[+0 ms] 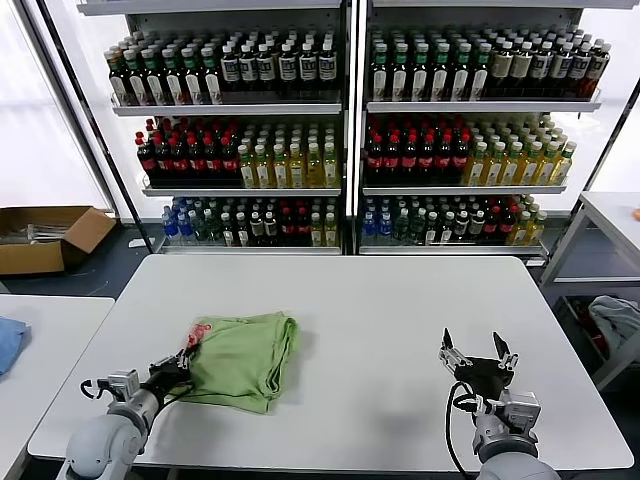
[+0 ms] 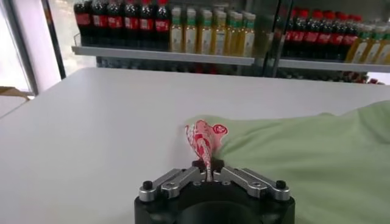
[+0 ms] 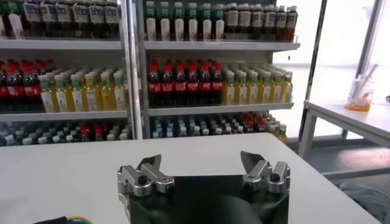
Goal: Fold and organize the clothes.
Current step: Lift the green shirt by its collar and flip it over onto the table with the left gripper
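Observation:
A light green shirt (image 1: 240, 355) lies folded on the white table (image 1: 380, 310), left of centre. A red-and-white printed part (image 1: 196, 335) shows at its left edge. My left gripper (image 1: 180, 367) is shut on that printed edge at the shirt's left side. In the left wrist view the printed fabric (image 2: 203, 139) stands up pinched between the closed jaws of the left gripper (image 2: 207, 175), with the green shirt (image 2: 304, 158) spreading beyond. My right gripper (image 1: 472, 358) is open and empty over the table's front right, also in the right wrist view (image 3: 202, 173).
Shelves of bottles (image 1: 340, 130) stand behind the table. A cardboard box (image 1: 45, 235) sits on the floor at far left. A second table with a blue cloth (image 1: 8, 340) is at the left. Another table (image 1: 610, 215) and cloth (image 1: 620, 320) are at the right.

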